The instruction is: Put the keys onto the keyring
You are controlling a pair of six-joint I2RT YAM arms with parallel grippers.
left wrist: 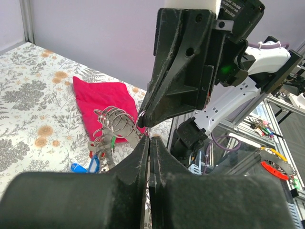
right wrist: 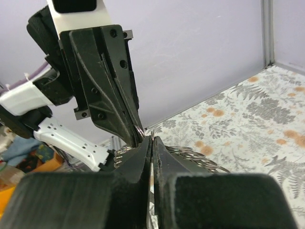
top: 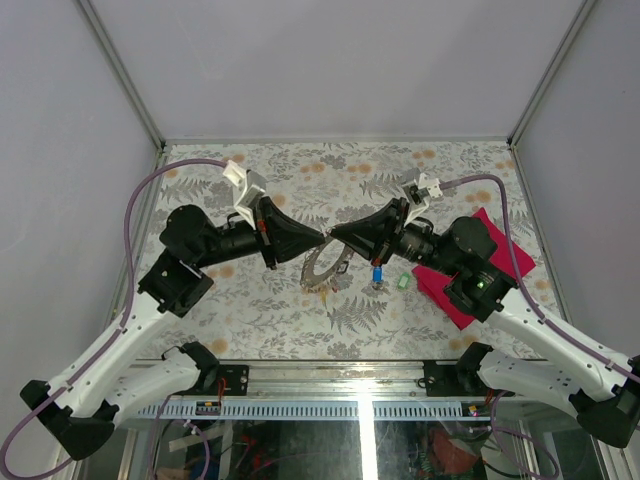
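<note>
Meeting tip to tip, the left gripper (top: pixel 320 238) and right gripper (top: pixel 335 237) each have their fingers pressed together, pinching the large grey metal keyring (top: pixel 324 268) that hangs just beneath them. The small blue-headed metal key (top: pixel 377 272) and small green-headed metal key (top: pixel 400 282) lie below the right gripper's wrist.

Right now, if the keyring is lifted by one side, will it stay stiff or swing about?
The keyring looks like a springy coil of metal wire, so the loop itself probably bends and swings about. The small keys hanging on its rim would likely swing and rattle. Thin, smooth wire may also twist or slip in a pinch grip.
</note>
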